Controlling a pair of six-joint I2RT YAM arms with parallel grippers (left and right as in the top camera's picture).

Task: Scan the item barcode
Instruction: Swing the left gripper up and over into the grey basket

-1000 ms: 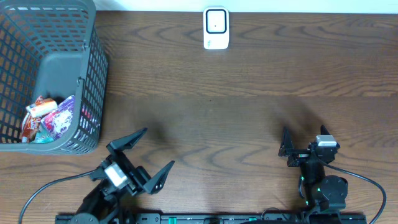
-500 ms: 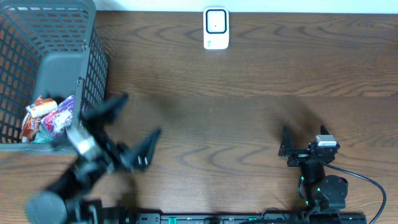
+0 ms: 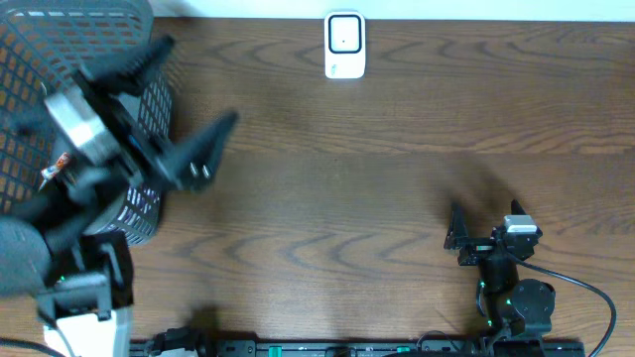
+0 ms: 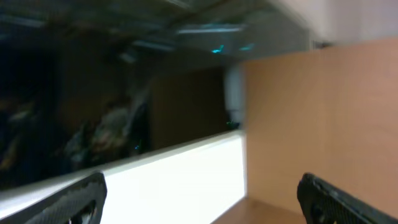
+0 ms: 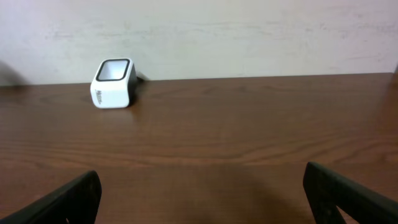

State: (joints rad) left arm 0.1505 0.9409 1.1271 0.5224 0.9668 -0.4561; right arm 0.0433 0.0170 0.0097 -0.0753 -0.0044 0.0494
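overhead, the left claw (image 3: 184,99) hangs spread wide above the side wall of the grey basket (image 3: 25,40), where a sliver of a packet (image 3: 54,167) peeks out beneath the arm; the right claw (image 3: 484,212) sits spread low over the counter (image 3: 377,178), well apart from the white scanner (image 3: 344,45)

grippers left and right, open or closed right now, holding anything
left gripper: open, holding nothing
right gripper: open, holding nothing

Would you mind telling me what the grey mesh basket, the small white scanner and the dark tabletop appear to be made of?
Grey mesh basket: probably moulded plastic, matte, uniform grid. Small white scanner: seemingly plastic, smooth rounded casing. Dark tabletop: wood or wood-look laminate; visible grain.
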